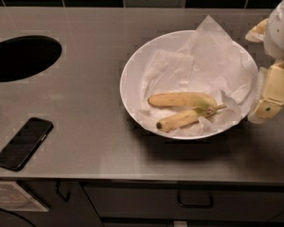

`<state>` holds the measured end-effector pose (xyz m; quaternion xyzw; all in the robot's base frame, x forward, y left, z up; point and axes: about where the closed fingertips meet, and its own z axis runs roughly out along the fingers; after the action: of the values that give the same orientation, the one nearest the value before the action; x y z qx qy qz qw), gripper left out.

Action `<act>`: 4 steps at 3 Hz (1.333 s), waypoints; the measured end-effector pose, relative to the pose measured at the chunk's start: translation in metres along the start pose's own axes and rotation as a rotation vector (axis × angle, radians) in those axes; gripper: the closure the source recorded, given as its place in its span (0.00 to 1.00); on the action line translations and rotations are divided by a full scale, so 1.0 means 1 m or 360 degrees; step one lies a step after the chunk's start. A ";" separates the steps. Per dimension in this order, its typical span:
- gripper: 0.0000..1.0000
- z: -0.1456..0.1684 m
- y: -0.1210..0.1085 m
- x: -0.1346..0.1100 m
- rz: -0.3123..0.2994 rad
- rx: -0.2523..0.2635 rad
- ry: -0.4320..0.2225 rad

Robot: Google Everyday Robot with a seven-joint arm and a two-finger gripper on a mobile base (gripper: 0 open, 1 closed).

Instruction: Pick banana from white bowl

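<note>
In the camera view the claw (273,93) hangs at the worktop's (94,32) right edge, just outside the rim of the one white bowl (128,74), and it is fully open. Two bananas lie on the crumpled paper (203,56) in the bowl's front half. The plumper banana (182,100) lies leftward of the claw, long axis roughly along the front edge and stem end nearer the claw, with the slimmer banana (184,118) just in front of it.
</note>
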<state>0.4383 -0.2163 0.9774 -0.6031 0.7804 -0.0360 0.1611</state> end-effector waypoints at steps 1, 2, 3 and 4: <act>0.00 0.000 0.000 0.000 -0.0001 0.0002 -0.0001; 0.00 0.000 -0.003 -0.026 -0.0057 -0.0014 0.0016; 0.00 0.007 -0.007 -0.055 -0.0109 -0.0042 0.0013; 0.00 0.026 -0.012 -0.075 -0.0128 -0.0080 0.0012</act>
<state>0.4736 -0.1447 0.9719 -0.6376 0.7568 -0.0252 0.1414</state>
